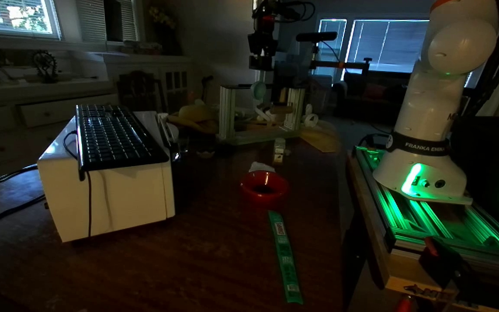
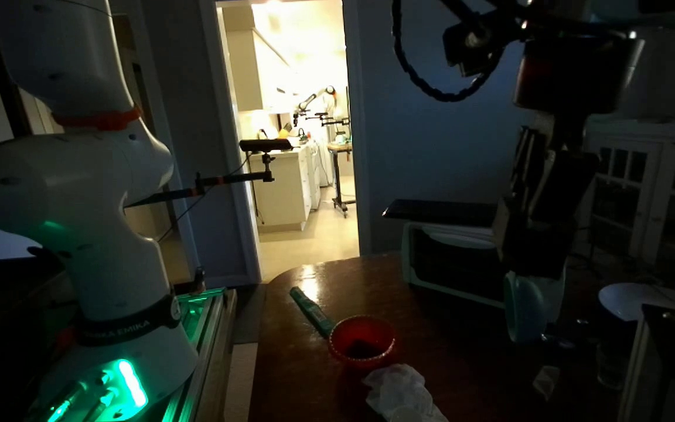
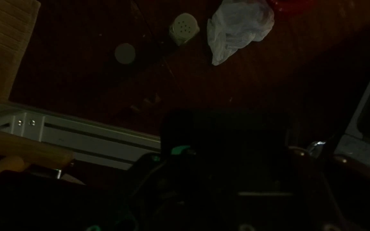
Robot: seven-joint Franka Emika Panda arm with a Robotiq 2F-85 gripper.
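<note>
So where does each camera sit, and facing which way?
Exterior view: at the end of a table, facing windows; arm image-right, gripper holding a teal object.
Exterior view: opposite, facing a lit doorway; arm image-left, gripper image-right.
Wrist view: above the table, looking down; dark gripper along the bottom.
Both exterior views share the red bowl and green packet.
</note>
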